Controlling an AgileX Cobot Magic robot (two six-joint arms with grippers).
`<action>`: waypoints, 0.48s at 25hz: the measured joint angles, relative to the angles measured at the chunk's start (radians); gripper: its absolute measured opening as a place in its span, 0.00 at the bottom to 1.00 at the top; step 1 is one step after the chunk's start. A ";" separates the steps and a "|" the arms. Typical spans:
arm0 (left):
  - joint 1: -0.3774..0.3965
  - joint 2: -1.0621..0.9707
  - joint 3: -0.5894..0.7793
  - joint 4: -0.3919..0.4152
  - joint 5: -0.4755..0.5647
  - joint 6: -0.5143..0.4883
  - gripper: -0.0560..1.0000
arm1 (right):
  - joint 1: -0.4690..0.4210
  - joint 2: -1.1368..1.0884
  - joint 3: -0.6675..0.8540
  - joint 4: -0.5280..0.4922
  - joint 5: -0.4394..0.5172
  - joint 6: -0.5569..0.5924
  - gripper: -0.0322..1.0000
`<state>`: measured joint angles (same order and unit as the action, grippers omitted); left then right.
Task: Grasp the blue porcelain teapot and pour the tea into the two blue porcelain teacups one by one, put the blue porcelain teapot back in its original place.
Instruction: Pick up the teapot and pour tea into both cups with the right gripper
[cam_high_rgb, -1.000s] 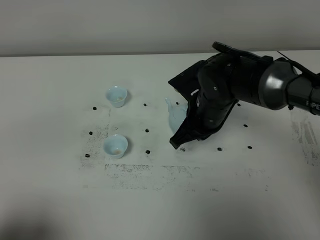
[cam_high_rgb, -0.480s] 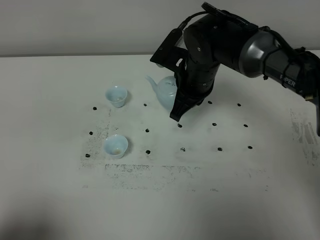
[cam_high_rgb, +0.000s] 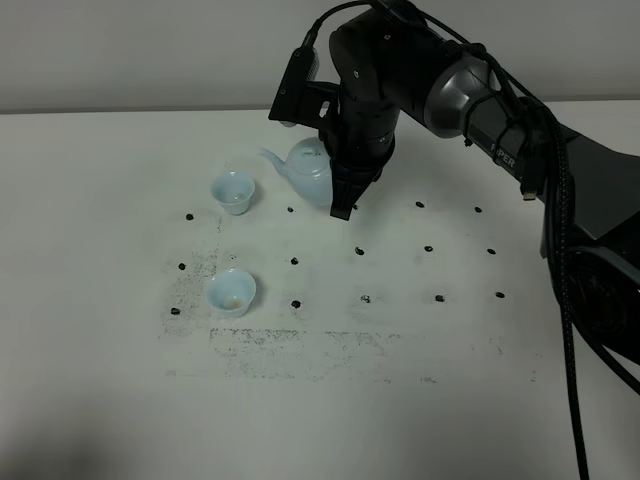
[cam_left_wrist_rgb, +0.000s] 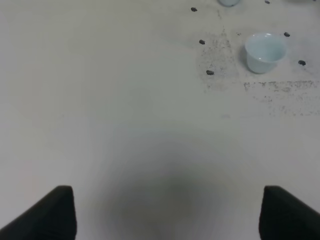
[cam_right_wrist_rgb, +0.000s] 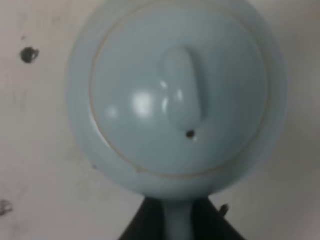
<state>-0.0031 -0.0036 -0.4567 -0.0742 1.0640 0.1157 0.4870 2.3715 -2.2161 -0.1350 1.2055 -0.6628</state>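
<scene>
White, speckled tabletop (cam_high_rgb: 120, 400) is seen beneath both arms. The blue porcelain teapot (cam_high_rgb: 308, 170) is clamped by its loop handle in the right gripper (cam_right_wrist_rgb: 179, 220), its spout pointed away from the gripper toward one teacup (cam_high_rgb: 232, 192). The other teacup (cam_high_rgb: 231, 291) is set farther off. The left gripper (cam_left_wrist_rgb: 167, 212) is spread wide, with nothing held.

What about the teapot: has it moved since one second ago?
Yes. The teapot moved left and farther back, ending closer to the far cup.
</scene>
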 joint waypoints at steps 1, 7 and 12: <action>0.000 0.000 0.000 0.000 0.000 0.000 0.76 | 0.000 0.006 -0.014 -0.003 0.000 -0.013 0.11; 0.000 0.000 0.000 -0.001 0.000 0.000 0.76 | 0.008 0.025 -0.046 -0.055 -0.049 -0.081 0.11; 0.000 0.000 0.000 -0.001 0.000 0.000 0.76 | 0.019 0.038 -0.047 -0.088 -0.096 -0.134 0.11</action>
<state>-0.0031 -0.0036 -0.4567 -0.0751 1.0640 0.1157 0.5061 2.4096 -2.2633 -0.2226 1.1091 -0.7968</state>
